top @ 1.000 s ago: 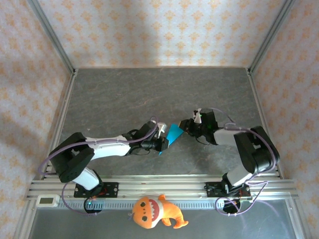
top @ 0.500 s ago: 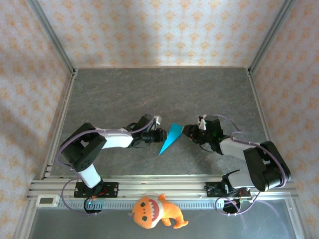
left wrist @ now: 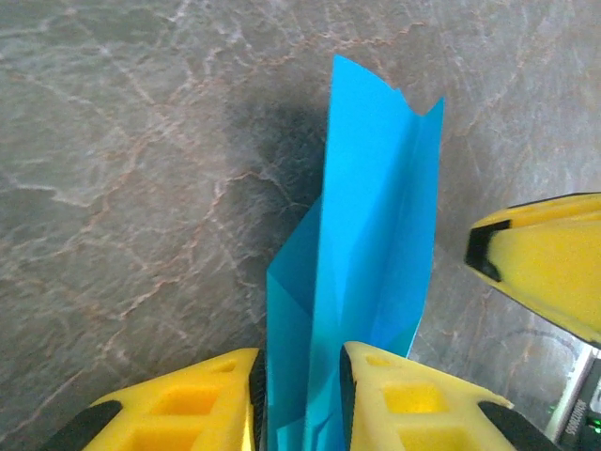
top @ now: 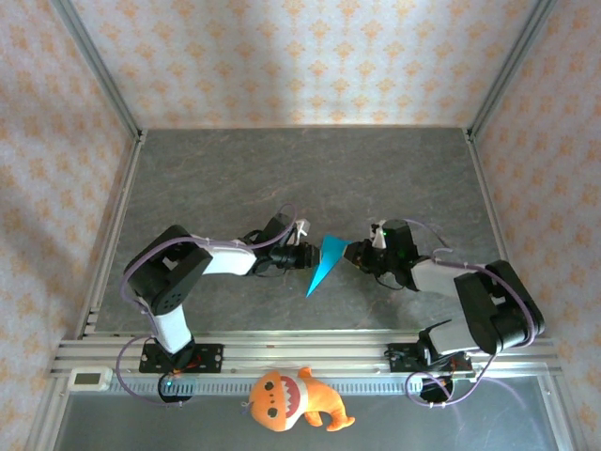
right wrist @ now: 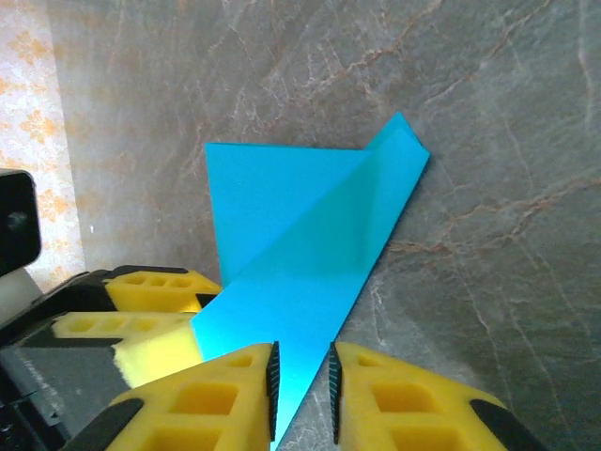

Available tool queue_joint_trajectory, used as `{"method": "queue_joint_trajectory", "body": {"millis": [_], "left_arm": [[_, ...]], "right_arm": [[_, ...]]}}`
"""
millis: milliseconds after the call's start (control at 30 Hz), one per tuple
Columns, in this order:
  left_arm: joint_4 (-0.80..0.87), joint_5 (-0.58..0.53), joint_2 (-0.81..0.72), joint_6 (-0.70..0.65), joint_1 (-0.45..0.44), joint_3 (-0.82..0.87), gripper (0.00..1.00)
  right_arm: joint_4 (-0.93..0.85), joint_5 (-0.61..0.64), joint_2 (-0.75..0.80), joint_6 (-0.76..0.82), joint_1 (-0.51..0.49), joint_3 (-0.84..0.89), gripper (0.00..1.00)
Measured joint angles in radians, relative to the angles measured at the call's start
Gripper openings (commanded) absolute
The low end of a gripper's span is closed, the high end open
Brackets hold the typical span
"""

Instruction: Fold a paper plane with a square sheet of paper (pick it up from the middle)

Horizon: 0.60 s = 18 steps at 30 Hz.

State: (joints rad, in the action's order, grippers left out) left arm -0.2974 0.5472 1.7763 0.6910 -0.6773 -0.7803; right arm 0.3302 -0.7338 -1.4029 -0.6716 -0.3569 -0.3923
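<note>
Paper plane (left wrist: 376,235) clamped between your left fingers (left wrist: 404,395), sticking out ahead of them; your right fingers (right wrist: 404,399) stand part open at its other edge.

Left wrist view: paper (left wrist: 376,282) lower end runs off bottom edge between left gripper (left wrist: 300,362) fingers; fingers themselves cropped there. Other arm's finger (left wrist: 545,258) cut by right edge.

Right wrist view: paper tip drops into right gripper (right wrist: 302,355) gap, end out of frame; pinched or just flanked, can't tell. Left fingers (right wrist: 160,324) part hidden behind paper.

From above: folds, fingertips too small to make out. Meter (top: 91,379) display unreadable.
</note>
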Motion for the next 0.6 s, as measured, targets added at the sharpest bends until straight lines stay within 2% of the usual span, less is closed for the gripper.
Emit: {"method": "queue_joint_trajectory", "body": {"millis": [367,500,600], "left_arm": [[-0.014,0.085,0.045,-0.008,0.006,-0.033,0.28],[-0.019,0.121,0.052,-0.008,0.006,-0.033,0.23],[-0.036,0.130,0.050,-0.010,0.006,-0.032,0.15]], "right_arm": [[-0.007,-0.003,-0.082,0.000,-0.009,-0.008,0.14],[-0.016,-0.005,-0.089,0.000,-0.009,-0.016,0.14],[-0.016,-0.007,-0.089,0.000,-0.009,-0.016,0.17]]}}
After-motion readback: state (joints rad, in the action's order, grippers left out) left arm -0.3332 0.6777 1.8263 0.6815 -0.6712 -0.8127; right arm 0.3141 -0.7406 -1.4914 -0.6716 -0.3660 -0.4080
